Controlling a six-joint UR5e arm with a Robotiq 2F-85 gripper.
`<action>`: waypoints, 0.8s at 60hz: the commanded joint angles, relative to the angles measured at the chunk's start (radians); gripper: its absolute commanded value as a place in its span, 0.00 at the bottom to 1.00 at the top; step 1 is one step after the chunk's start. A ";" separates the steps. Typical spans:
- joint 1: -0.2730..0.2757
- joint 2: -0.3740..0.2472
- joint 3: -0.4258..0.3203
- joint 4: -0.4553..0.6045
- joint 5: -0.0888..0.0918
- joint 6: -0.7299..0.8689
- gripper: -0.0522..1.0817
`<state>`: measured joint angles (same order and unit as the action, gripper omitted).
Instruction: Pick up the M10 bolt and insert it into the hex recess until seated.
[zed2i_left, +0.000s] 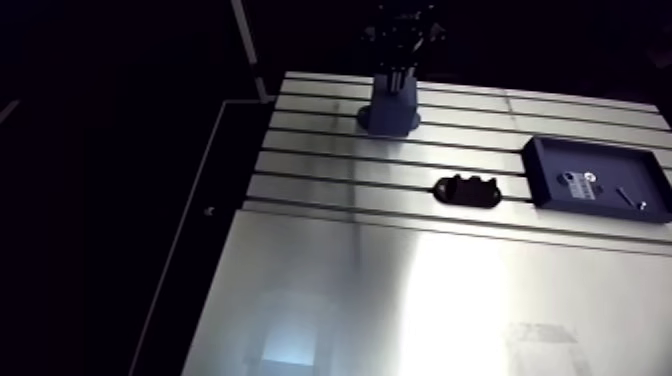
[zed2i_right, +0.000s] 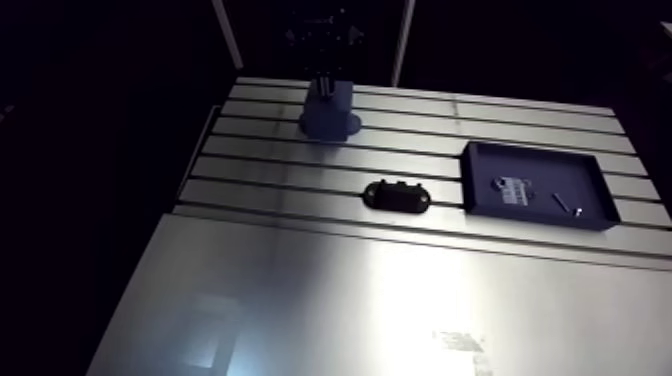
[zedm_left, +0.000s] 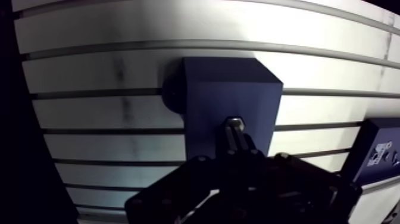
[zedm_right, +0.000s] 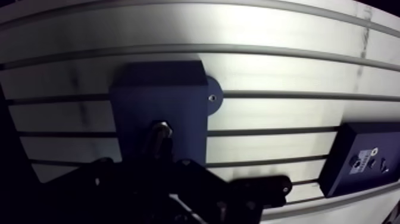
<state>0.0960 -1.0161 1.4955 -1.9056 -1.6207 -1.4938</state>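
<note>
The near part of the slotted table (zed2i_left: 330, 300) is a smooth plate. Beyond it the slots begin, and a black oval piece (zed2i_left: 467, 190) lies across one of them near the middle of the table.

At about 3 o'clock from that piece, close by but not touching, sits a shallow dark blue tray (zed2i_right: 480, 190). It holds a pale label (zed2i_left: 578, 184), and a small slender metal part (zed2i_left: 630, 198) lies toward its 4 o'clock corner. That part is too small to identify.

Farther back, at roughly 11 o'clock from the black piece, a blue block (zed2i_left: 392, 108) stands on a wider rounded base. The gripper (zedm_left: 237, 154) hangs straight down over it.

The wrist view shows this spot closely. The jaws are drawn in tight around the shank of the M10 bolt (zedm_left: 234, 126), leaving no visible gap on either side. The bright metal end of the bolt sticks out just ahead of the jaws and lies over the top face of the block, near the middle of that face. The view does not show whether that end is touching the face or has entered a recess. A rounded flange with a small hole (zedm_right: 212, 96) projects from the block's base at about 2 o'clock from the bolt. A corner of the tray shows off to the side of the gripper, well clear of the block.
</note>
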 joint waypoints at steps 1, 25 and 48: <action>0.002 0.006 -0.003 -0.002 0.000 -0.001 1.00; 0.002 0.006 -0.004 -0.004 -0.001 -0.001 1.00; 0.002 -0.007 -0.010 0.002 -0.001 -0.002 1.00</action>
<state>0.0979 -1.0160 1.4871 -1.9070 -1.6207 -1.4949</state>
